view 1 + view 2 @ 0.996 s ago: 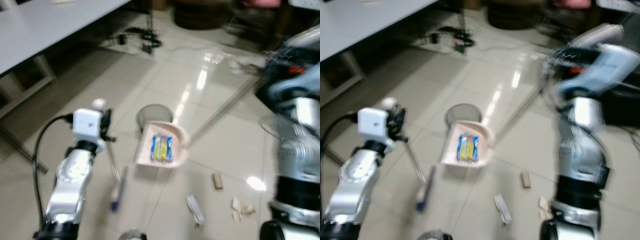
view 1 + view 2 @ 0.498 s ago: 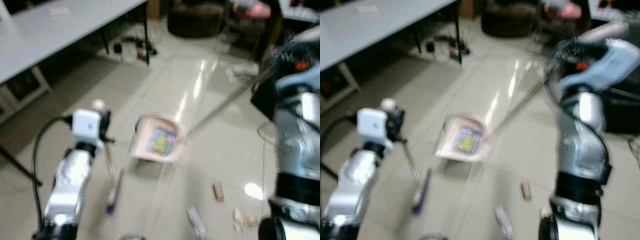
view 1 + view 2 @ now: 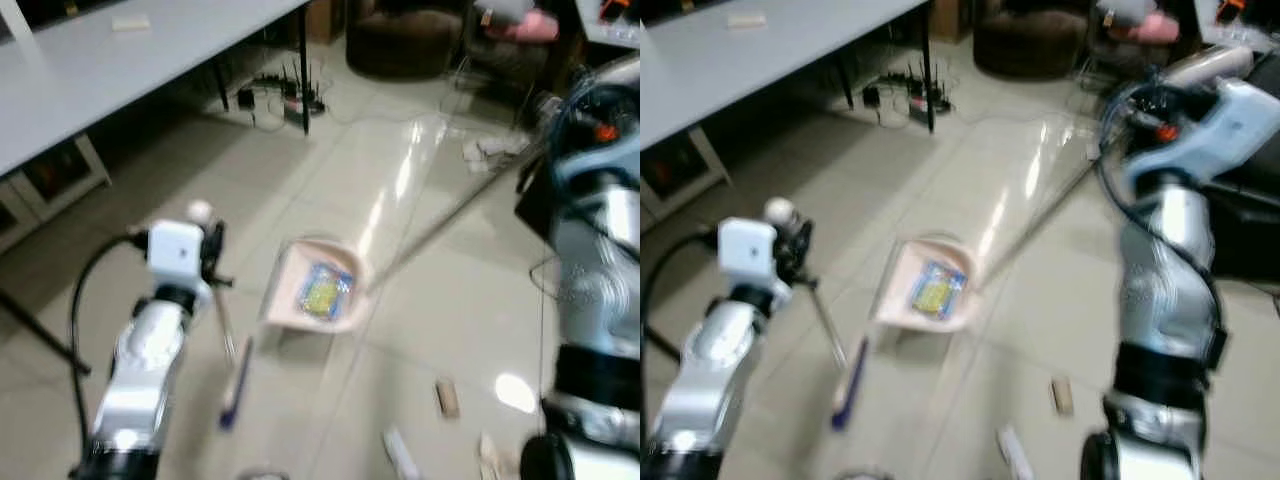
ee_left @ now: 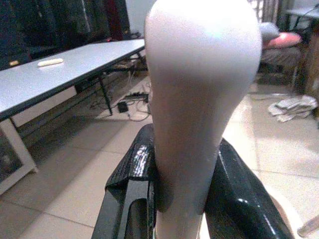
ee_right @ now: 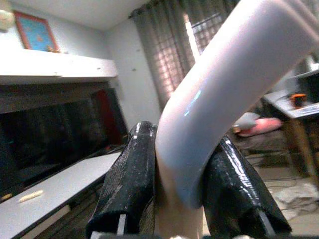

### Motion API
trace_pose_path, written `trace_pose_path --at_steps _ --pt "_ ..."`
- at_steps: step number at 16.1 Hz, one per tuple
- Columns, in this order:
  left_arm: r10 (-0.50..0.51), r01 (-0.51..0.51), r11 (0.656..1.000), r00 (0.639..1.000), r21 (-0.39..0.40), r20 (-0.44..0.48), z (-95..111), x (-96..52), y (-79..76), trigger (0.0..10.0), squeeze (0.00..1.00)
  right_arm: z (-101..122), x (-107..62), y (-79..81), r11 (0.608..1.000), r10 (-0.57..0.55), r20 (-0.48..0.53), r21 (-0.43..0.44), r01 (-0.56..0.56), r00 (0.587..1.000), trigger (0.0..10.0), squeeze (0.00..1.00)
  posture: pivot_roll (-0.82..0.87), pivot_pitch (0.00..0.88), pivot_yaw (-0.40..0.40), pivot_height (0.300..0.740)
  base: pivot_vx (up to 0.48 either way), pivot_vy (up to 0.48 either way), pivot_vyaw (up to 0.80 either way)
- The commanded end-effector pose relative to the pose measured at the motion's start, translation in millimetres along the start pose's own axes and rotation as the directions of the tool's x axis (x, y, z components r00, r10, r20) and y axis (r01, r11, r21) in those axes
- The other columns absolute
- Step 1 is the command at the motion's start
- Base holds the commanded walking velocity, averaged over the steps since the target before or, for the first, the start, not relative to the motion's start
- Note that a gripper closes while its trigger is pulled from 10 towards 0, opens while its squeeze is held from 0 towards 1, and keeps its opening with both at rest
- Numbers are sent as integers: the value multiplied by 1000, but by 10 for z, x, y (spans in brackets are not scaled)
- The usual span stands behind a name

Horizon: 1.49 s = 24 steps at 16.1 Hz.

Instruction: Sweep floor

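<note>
Glossy pale tile floor (image 3: 470, 300), lit by window glare, with a long grey table (image 3: 120, 60) along the robot's left and a tangle of power cables (image 3: 280, 95) under its far end.

Left gripper (image 4: 182, 199): both black fingers closed hard against the rounded pale knob of the brush handle (image 4: 199, 99); in the head views the thin shaft runs down from that wrist to the broom head (image 3: 848, 385), a blurred pale-and-blue bar low to the floor.

Right gripper (image 5: 182, 199): fingers clamped on the curved pale top of the dustpan handle (image 5: 219, 99). The long thin pole slants down to the pale dustpan (image 3: 318, 295), which sits ahead of the robot between the 2 arms and carries a yellow-and-blue packet (image 3: 322, 294). Whether the pan touches the floor cannot be told.

Loose litter remains: a small brown block (image 3: 447, 397) and a pale wrapper (image 3: 402, 455), both near the right leg, apart from the pan.

Assessment: both tools are judged light, rigid plastic with smooth, slippery grips. Holding at the handle tops gives long leverage, so the far ends may swing; a tipped pan could shed the packet. Firm pressure and slow strokes advised
</note>
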<state>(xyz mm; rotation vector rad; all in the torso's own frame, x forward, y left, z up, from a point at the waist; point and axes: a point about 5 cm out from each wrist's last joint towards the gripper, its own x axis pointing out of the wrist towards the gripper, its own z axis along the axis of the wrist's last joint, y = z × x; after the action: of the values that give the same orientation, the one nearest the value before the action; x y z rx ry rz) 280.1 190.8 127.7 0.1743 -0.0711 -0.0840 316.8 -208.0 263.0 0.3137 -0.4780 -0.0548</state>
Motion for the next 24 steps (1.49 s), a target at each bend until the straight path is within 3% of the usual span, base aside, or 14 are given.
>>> trace_pose_path --at_steps 1,24 --pt "0 -1 1000 999 18 45 103 23 -13 10000 0 155 39 -23 1000 -13 70 21 11 997 10000 0 12 40 31 740 345 0 0" --pt "7 -8 1000 999 16 42 114 10 -2 10000 0 77 19 -82 999 -31 38 18 30 999 10000 0 12 50 31 740 347 0 -81"
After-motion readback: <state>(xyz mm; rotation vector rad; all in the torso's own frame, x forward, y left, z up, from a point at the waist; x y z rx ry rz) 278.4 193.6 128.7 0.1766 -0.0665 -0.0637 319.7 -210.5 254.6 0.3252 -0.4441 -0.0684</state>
